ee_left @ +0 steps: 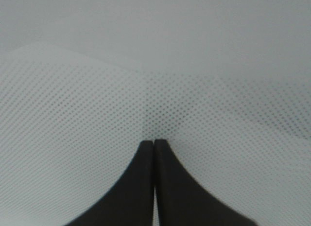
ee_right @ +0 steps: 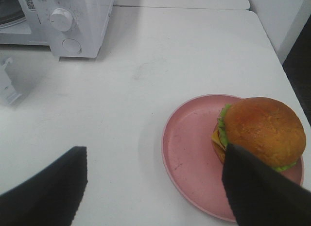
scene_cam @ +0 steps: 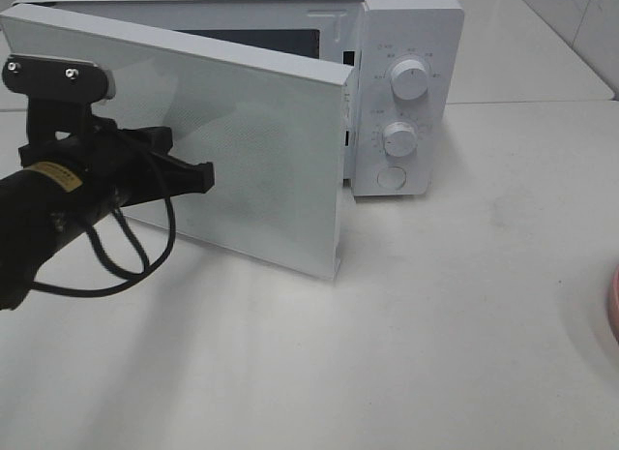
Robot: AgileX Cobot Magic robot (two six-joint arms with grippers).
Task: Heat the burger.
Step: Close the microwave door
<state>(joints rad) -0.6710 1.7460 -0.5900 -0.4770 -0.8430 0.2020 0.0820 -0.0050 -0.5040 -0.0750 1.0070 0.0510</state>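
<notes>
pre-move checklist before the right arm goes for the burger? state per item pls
1. Microwave door open: not ok, only part open, and the cavity is mostly hidden behind it in the exterior view.
2. Left gripper clear of the door: not ok, shut fingertips sit right at the door's mesh panel; contact cannot tell.
3. Right gripper ready: ok, jaws wide apart and empty.
4. Burger seated on the pink plate: ok, upright, toward one side of the plate.
5. Cavity free for the plate: cannot tell.
6. Table path from plate to microwave: ok, nothing in between.
</notes>
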